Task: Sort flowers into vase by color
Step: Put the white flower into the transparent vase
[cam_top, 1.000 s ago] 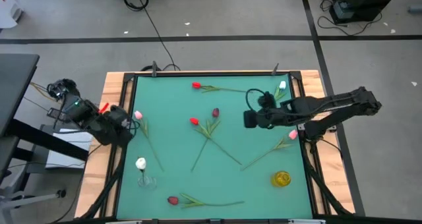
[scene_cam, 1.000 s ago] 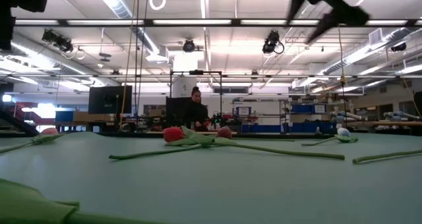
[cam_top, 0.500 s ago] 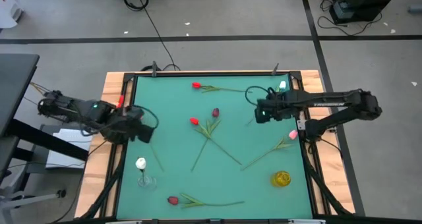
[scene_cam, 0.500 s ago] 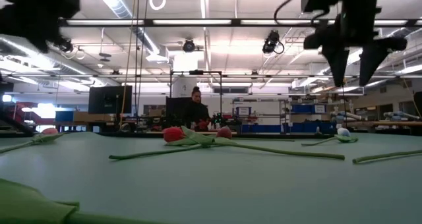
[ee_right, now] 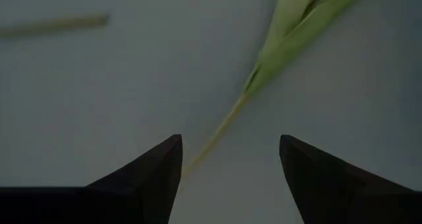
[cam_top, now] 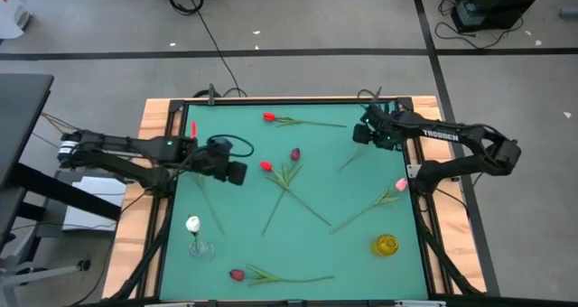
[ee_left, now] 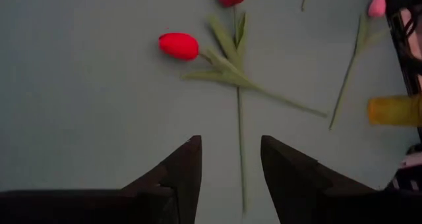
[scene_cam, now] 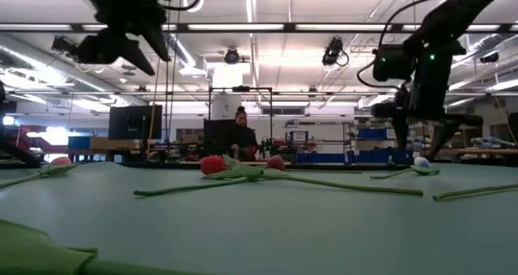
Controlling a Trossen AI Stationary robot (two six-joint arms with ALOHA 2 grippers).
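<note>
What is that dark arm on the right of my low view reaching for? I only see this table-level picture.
Observer: From above, the right gripper hangs open over a thin green stem near the table's far right corner.
Operator: And the other arm?
Observer: The left gripper is open too, pointing at a red tulip mid-table.
Operator: Where are the vases?
Observer: At the near edge: a clear vase with a white tulip on the left, a yellow vase on the right.

Matt, smooth green table mat [cam_top: 244, 244] across the middle of the high view, edged by pale bare wood [cam_top: 135, 239]. Clear glass vase [cam_top: 200, 247] lower left, translucent yellow vase [cam_top: 386, 245] lower right. Matt black fingers [ee_left: 184, 171] at the bottom of the left wrist view; tulips [cam_top: 266, 166] with a soft fabric-like look.
</note>
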